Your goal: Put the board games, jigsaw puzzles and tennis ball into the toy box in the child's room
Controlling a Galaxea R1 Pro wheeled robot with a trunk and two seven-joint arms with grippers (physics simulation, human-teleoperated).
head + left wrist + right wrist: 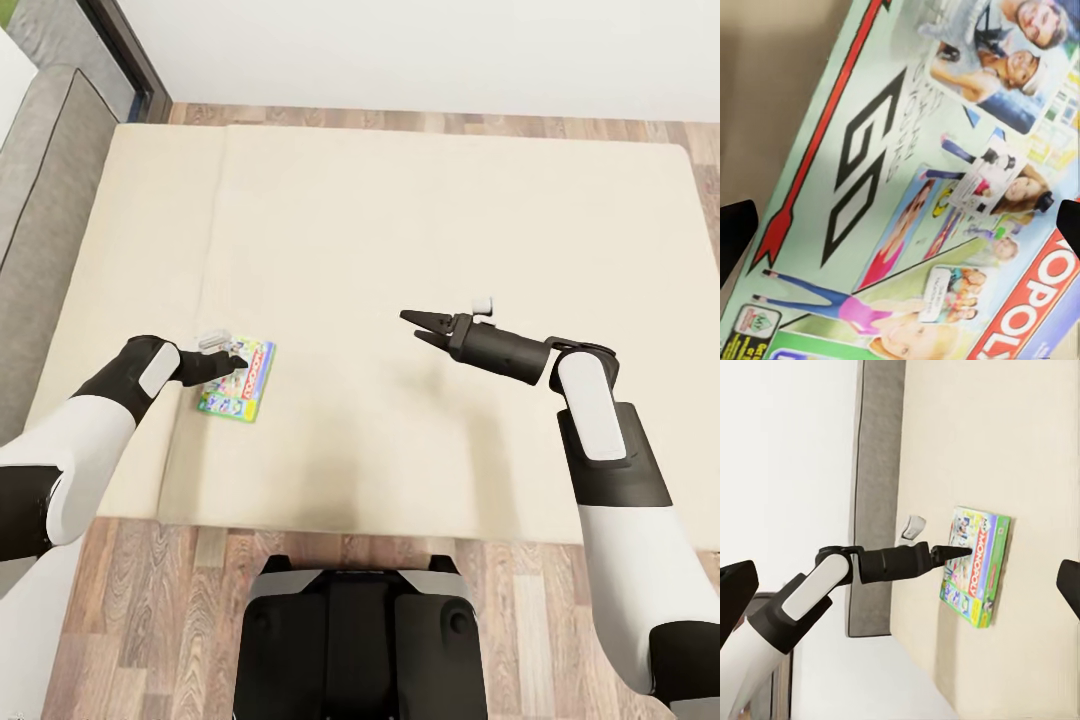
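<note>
1. Bed (420, 220) takes up most of the head view: a broad beige mattress, smooth and matte, with a grey frame edge along one side and wood plank floor (150, 600) beyond its near edge.

2. One board game (238, 380) lies flat on the mattress near the left side, a thin rectangular cardboard box with a green edge, a white-and-red title band and glossy printed photos of people. It sits alone, well apart from the mattress edges, so it probably can be approached from above without obstruction.

3. The left gripper (236, 362) reaches over the box's upper part, its dark fingers pointing at the lid. In the left wrist view the printed lid (922, 187) spreads between the two black fingertips (735, 232), which stand at opposite borders of the picture, so the claw is spread wide and holds nothing. I judge it is lining up to grasp this box.

4. The right wrist view shows the same box (976, 564) from the side, slim and sharp-cornered, with the left arm's tip touching or just above it; which of the two I cannot tell.

5. The right gripper (420, 328) hovers over bare mattress near the middle, well apart from the box, jaws parted and empty, likely kept clear while the left arm works.

6. A flat box on soft bedding may be awkward to pinch; an edge grip seems called for.
</note>
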